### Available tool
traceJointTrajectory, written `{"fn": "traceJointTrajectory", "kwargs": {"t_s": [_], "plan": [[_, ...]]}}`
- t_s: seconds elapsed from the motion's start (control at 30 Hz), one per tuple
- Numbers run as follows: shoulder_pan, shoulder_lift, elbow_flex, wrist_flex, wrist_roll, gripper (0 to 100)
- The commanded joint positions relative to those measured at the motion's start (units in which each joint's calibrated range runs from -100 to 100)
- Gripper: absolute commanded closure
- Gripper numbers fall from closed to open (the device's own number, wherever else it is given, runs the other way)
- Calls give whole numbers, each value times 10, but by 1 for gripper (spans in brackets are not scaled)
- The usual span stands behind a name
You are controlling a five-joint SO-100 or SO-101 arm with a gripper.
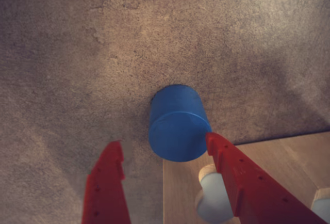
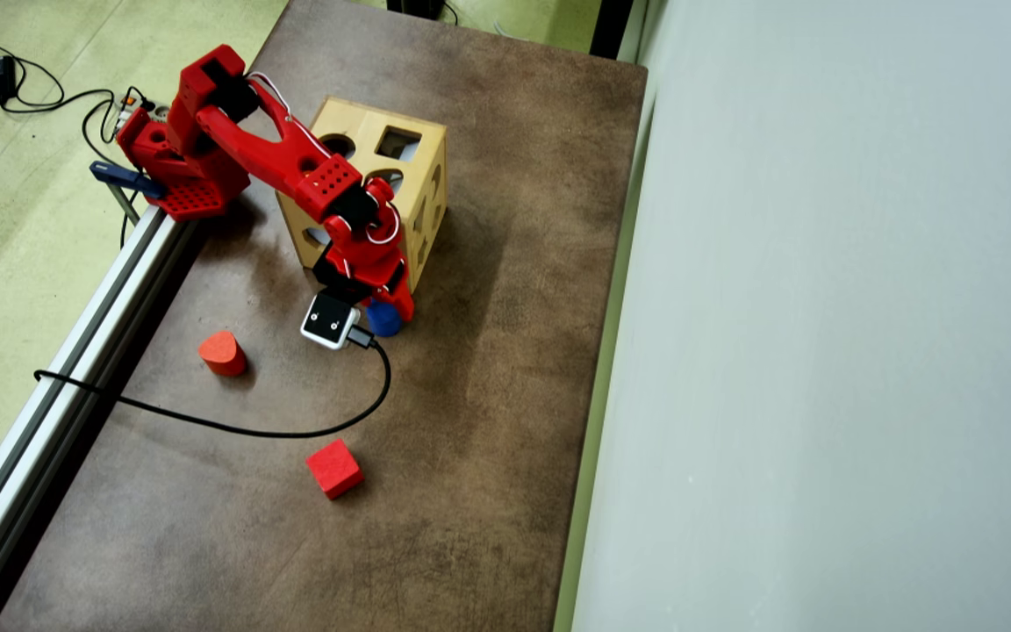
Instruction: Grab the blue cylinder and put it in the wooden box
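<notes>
Red claw (image 1: 165,144) spread apart, right finger touching blue cylinder (image 1: 178,128), wooden box (image 1: 278,157) corner just beside

Box (image 2: 422,189) stands just behind cylinder (image 2: 382,321), blocking that side. Brown table (image 2: 488,395) open ahead and right in overhead view. Red blocks (image 2: 223,353) (image 2: 334,469) well apart; cable (image 2: 233,428) crosses left.

Bench (image 2: 488,421): matt brown, mottled and slightly rough, leather-like grain in the wrist view. Blue cylinder (image 1: 178,128): matt, smooth, painted look. Wooden box (image 2: 356,132) beside it: pale, bare-looking wood, smooth satin. Claw (image 1: 165,149): red plastic, matt, perforated. Red cube (image 2: 334,469) and red rounded block (image 2: 223,353): matt. Rail (image 2: 58,386) along the bench edge: brushed metal.
</notes>
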Motion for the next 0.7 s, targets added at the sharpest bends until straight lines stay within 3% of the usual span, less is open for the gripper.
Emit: {"fn": "traceJointTrajectory", "kwargs": {"t_s": [0.0,0.67], "plan": [[1,-7,-28,39,-11,67],[0,44,-29,45,-11,65]]}}
